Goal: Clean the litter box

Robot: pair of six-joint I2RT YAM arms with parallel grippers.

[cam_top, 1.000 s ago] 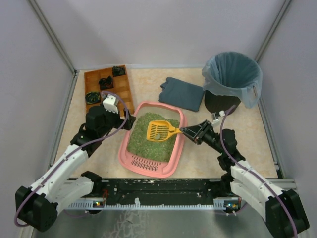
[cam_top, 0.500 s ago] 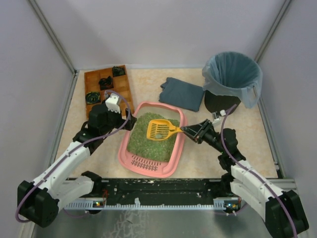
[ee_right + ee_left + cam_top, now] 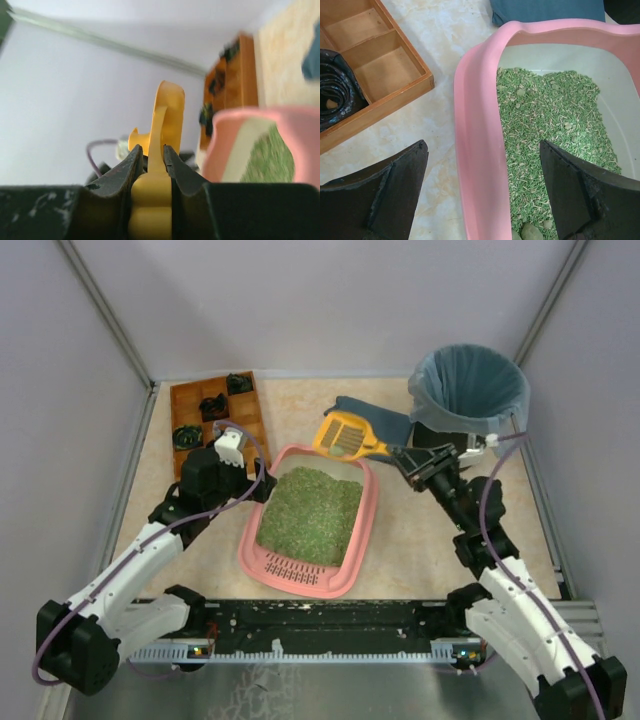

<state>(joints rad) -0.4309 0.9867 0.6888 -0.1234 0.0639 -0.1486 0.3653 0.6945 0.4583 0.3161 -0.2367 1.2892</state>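
Note:
The pink litter box (image 3: 348, 558) lies at the table's middle, holding green litter (image 3: 310, 512), with its slotted grille at the near end. My left gripper (image 3: 262, 486) is open and straddles its left rim (image 3: 475, 150), one finger (image 3: 395, 195) outside, the other (image 3: 580, 195) over the litter (image 3: 550, 115). A greyish clump (image 3: 532, 231) lies in the litter by the rim. My right gripper (image 3: 407, 453) is shut on the handle of a yellow scoop (image 3: 345, 435), held in the air past the box's far right corner. The scoop (image 3: 167, 112) shows edge-on in the right wrist view, held in my right gripper (image 3: 151, 152).
A black bin with a blue-grey bag (image 3: 470, 390) stands at the back right. A dark blue cloth (image 3: 385, 425) lies between the bin and the box. A brown wooden compartment tray (image 3: 245, 430) with black items stands at the back left, close to my left gripper.
My right gripper has lifted the yellow scoop higher and moved it back and to the right, above the cloth. The left gripper has barely moved.

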